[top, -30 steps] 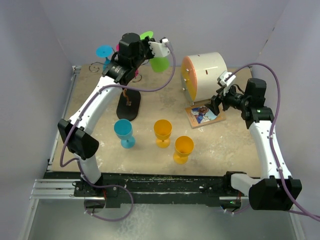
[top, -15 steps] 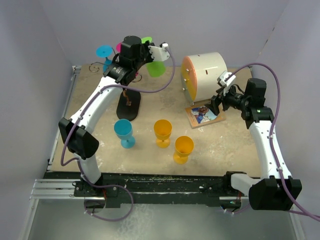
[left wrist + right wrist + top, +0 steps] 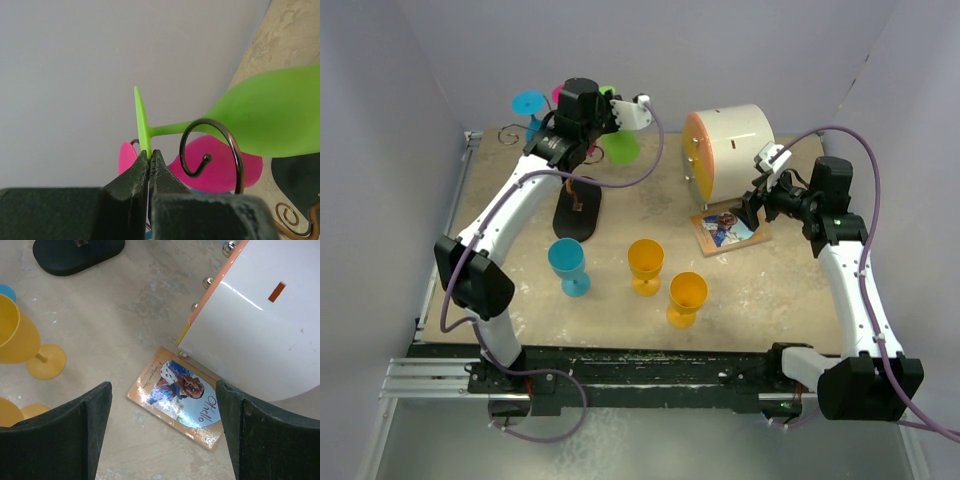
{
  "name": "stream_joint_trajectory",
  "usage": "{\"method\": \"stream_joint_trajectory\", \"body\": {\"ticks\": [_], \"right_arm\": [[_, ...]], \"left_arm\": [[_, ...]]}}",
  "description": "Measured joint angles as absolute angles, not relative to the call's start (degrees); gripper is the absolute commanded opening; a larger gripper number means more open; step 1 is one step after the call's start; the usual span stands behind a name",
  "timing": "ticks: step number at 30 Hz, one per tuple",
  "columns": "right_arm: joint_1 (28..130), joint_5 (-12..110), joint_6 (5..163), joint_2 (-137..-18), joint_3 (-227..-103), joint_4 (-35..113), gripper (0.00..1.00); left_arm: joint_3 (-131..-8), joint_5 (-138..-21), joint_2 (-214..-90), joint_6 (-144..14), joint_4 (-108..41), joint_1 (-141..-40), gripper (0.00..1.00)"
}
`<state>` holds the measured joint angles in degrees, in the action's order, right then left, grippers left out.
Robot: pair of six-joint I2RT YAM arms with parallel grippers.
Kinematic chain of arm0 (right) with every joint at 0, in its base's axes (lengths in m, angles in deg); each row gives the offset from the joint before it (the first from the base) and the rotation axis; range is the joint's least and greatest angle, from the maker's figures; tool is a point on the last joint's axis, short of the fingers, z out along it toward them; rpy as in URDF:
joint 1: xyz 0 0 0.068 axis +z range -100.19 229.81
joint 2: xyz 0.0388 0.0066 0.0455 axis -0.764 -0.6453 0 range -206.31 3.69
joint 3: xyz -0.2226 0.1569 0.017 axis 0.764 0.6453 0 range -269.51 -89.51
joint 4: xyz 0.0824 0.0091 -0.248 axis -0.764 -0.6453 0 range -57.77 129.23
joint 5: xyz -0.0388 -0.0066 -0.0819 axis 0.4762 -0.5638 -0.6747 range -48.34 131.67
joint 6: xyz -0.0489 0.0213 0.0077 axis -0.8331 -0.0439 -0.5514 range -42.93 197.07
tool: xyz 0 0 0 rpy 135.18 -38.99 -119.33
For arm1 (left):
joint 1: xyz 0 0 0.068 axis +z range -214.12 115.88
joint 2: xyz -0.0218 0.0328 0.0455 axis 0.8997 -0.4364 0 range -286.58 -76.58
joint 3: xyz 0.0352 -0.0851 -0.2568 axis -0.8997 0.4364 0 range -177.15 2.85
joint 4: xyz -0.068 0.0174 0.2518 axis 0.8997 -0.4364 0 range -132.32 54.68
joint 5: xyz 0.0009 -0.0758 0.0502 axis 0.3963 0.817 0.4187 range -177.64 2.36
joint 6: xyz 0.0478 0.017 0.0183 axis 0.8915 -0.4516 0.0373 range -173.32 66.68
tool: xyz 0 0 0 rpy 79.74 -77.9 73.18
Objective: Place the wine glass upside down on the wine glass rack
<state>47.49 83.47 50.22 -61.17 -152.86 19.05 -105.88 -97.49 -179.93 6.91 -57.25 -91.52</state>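
Pale lavender walls close in a beige tabletop (image 3: pixel 780 290). Near its far left corner stands the wine glass rack (image 3: pixel 576 218), a pink glass (image 3: pixel 220 167) and a blue one (image 3: pixel 529 104) hanging on it. The left gripper (image 3: pixel 149 157), raised beside the rack's top, is clamped on the foot rim of the green wine glass (image 3: pixel 270 120). The glass hangs upside down in the air, its stem crossing a curled arm; whether they touch I cannot tell. The right gripper (image 3: pixel 162 395) hovers with jaws spread wide above a book (image 3: pixel 728 228), holding nothing, beside a white cylinder (image 3: pixel 735 148) near the far right edge.
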Motion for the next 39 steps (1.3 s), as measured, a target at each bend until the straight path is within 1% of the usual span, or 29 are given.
{"method": "stream_joint_trajectory", "body": {"ticks": [14,39], "right_arm": [[47.5,83.5,49.8,-61.2,-152.8,19.0,0.87],[46.8,83.5,49.8,-61.2,-152.8,19.0,0.87]], "left_arm": [[-102.4,-97.5,-175.8,6.9,-58.2,-91.5,0.0],[-102.2,-94.7,-172.5,7.4,-66.1,-91.5,0.0]]}}
